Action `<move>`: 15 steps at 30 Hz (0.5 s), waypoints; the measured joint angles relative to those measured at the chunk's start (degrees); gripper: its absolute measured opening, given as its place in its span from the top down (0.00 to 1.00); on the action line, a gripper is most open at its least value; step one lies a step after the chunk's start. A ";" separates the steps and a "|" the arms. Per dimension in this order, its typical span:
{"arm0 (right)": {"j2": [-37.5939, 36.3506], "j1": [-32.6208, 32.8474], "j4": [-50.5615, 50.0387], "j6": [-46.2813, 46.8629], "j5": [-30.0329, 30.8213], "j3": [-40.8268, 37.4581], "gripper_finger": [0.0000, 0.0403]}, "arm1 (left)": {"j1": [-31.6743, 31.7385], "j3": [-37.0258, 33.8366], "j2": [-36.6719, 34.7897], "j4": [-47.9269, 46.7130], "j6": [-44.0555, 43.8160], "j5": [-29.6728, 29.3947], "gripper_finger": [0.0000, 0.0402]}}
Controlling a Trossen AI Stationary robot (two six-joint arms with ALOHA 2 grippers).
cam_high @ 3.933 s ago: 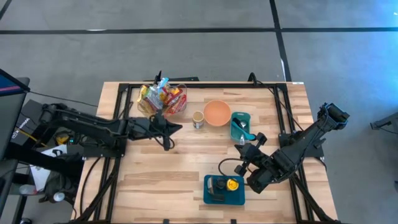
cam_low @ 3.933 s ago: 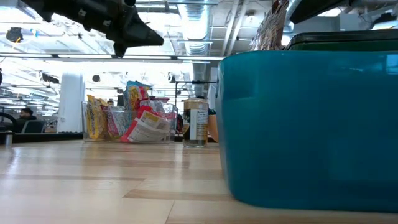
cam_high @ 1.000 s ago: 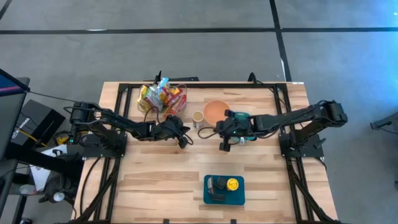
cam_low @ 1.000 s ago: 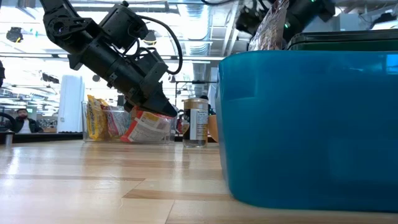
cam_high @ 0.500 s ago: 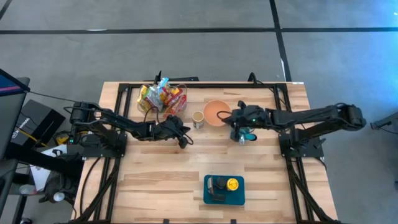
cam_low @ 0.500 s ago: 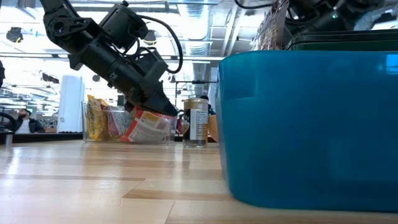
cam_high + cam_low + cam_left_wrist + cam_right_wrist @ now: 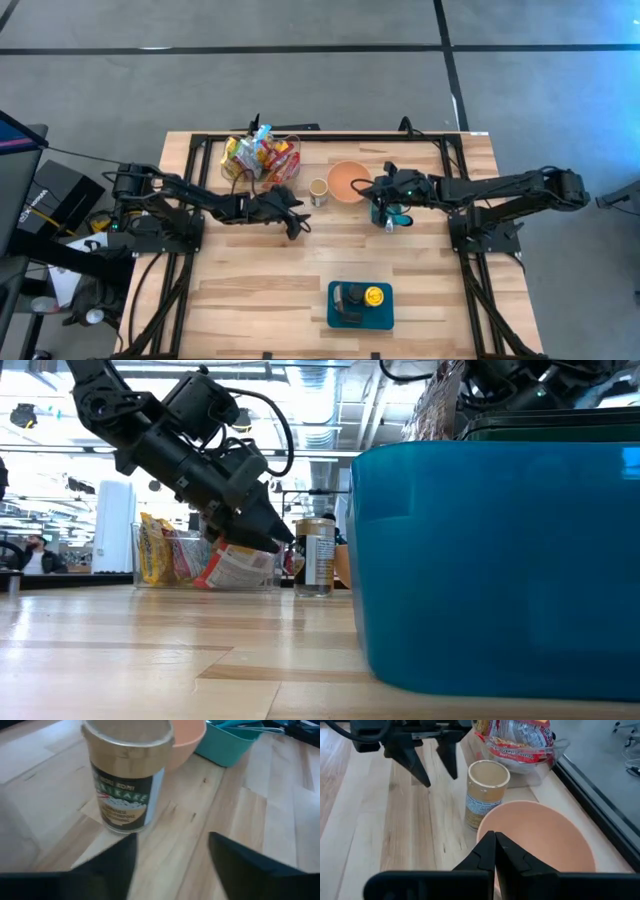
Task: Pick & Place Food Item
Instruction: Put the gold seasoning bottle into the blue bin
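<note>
Left hand (image 7: 296, 222) parted near the jar (image 7: 318, 192).
I see my right hand (image 7: 495, 851) clenched empty above the orange bowl (image 7: 349, 181); the jar stands upright on the bench (image 7: 260, 290) beside it.

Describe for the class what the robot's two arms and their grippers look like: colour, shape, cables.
Both arms are matt black and built of jointed segments. The left gripper ends in two tapered, pointed black fingers. A black cable loops over the left arm near its wrist. The right gripper has two slim black fingers narrowing to a wedge.
</note>
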 joint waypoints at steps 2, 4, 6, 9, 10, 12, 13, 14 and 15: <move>0.00 0.00 0.59 -0.64 -0.02 0.00 1.00 | 0.45 0.00 0.00 0.43 0.40 -0.04 0.29; 0.00 0.00 1.10 -0.88 -0.02 0.00 1.00 | 0.96 -0.01 -0.02 1.44 2.35 -0.44 0.18; 0.00 0.01 1.28 -0.92 -0.02 0.00 1.00 | 1.18 -0.01 -0.02 1.83 4.14 -0.64 0.09; 0.00 0.02 1.51 -1.49 -0.02 0.00 1.00 | 1.32 -0.02 -0.04 2.36 5.67 -1.11 0.02; 0.00 0.01 1.53 -1.64 -0.02 0.00 1.00 | 1.46 -0.02 -0.04 2.14 6.10 -1.11 0.02; 0.00 0.02 1.52 -2.13 -0.02 0.00 1.00 | 1.48 -0.02 -0.04 2.17 6.21 -1.13 0.03; 0.00 0.02 1.52 -2.33 -0.02 0.00 1.00 | 1.48 -0.02 -0.04 2.23 6.22 -1.24 0.04; 0.00 0.02 1.55 -2.37 -0.02 0.00 1.00 | 1.48 -0.02 -0.03 2.21 6.23 -1.32 0.05; 0.00 0.02 1.63 -2.41 -0.02 0.00 1.00 | 1.48 -0.02 -0.04 2.19 6.23 -1.37 0.06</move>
